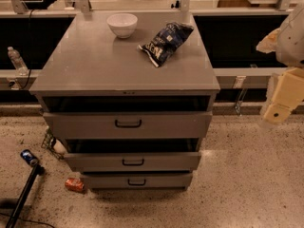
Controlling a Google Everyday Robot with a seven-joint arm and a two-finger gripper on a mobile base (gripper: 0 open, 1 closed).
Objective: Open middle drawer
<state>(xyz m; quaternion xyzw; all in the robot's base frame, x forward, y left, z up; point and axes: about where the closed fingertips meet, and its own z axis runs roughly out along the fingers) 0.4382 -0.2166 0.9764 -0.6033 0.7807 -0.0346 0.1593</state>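
Here's the grey cabinet (124, 70) square in front of us, 3 drawer fronts stacked down its face. The middle drawer (95, 162) sits between the wide top front and the narrow bottom one, with a dark gap showing above it. Its small black loop handle (133, 162) is at the centre of the front.

The gripper (281, 101) hangs off the cabinet's right side, well clear of it and higher than the cabinet's top. It is wide open; it holds nothing I can see.

So the handle lies down and to the left of the gripper, round on the cabinet's front face. Its long axis runs flat, side to side across the front. I'd judge the 1 arm must swing in front of the cabinet and drop lower. On the worktop, a white bowl (122, 24) and a blue chip bag (165, 37) sit out of the way.
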